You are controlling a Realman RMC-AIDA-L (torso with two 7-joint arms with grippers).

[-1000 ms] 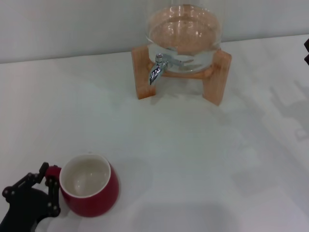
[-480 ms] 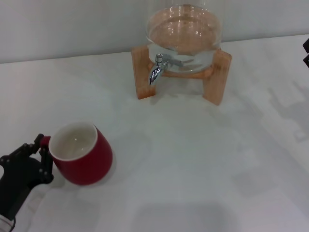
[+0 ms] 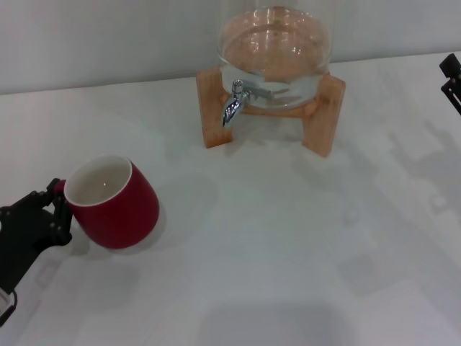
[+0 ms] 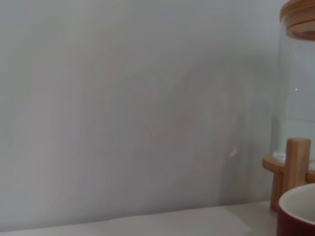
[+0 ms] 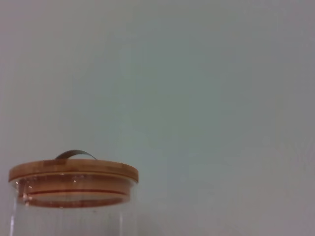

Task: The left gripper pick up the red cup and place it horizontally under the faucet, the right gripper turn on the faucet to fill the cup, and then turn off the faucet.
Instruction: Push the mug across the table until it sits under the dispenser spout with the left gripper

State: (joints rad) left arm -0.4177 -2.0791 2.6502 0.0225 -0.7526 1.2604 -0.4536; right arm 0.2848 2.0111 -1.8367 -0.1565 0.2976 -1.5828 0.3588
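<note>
The red cup (image 3: 119, 205) hangs tilted at the left of the head view, a little above the table, its white inside facing up and towards me. My left gripper (image 3: 60, 210) is shut on the cup's handle side, and the handle itself is hidden by the fingers. The cup's rim (image 4: 299, 209) also shows in the left wrist view. Far back in the middle, the chrome faucet (image 3: 234, 102) points its spout down from the glass jar (image 3: 274, 50). Only the black tip of my right gripper (image 3: 452, 76) shows at the right edge, level with the jar.
The jar rests in a wooden stand (image 3: 213, 108) whose legs flank the faucet; one leg (image 4: 296, 164) appears in the left wrist view. The jar's wooden lid (image 5: 74, 172) shows in the right wrist view. White table (image 3: 288, 238) spreads between the cup and the stand.
My left gripper has lifted the cup off the table and carried it back and slightly left, tilting it more. The right gripper's tip has come a little further into view.
</note>
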